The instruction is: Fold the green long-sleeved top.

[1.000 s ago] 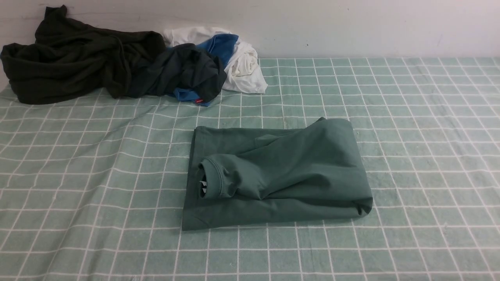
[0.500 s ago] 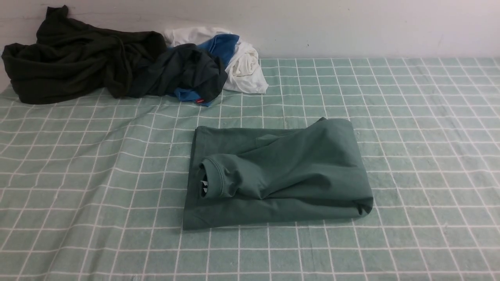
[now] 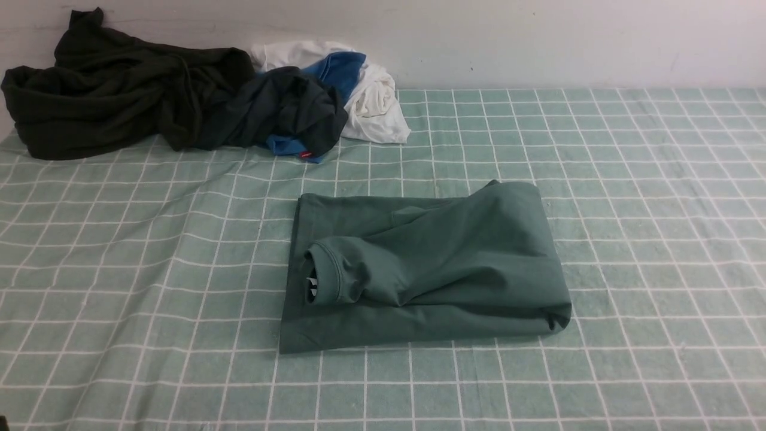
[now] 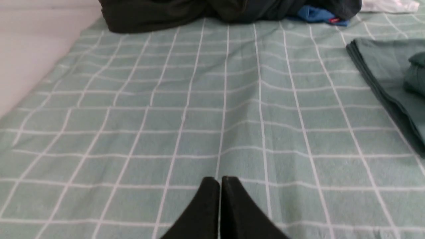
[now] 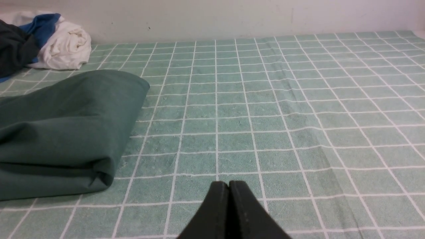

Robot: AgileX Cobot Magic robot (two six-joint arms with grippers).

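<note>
Sheet first: pale green cotton sheet with white grid lines (image 3: 628, 197) covers the bench. Sage-green long-sleeved jersey top (image 3: 431, 269) lies mid-sheet, already a compact rectangle, neckband on top. I judge folding done; remaining step is keeping clear. Both arms sit back from it, left gripper (image 4: 220, 181) and right gripper (image 5: 229, 186) pinched closed, holding nothing. I'd retreat without snagging edges. Dark olive-black garment (image 3: 114, 90) and white-and-blue clothes (image 3: 365, 90) piled far-left. Small red tag (image 3: 305, 154): unreadable.
</note>
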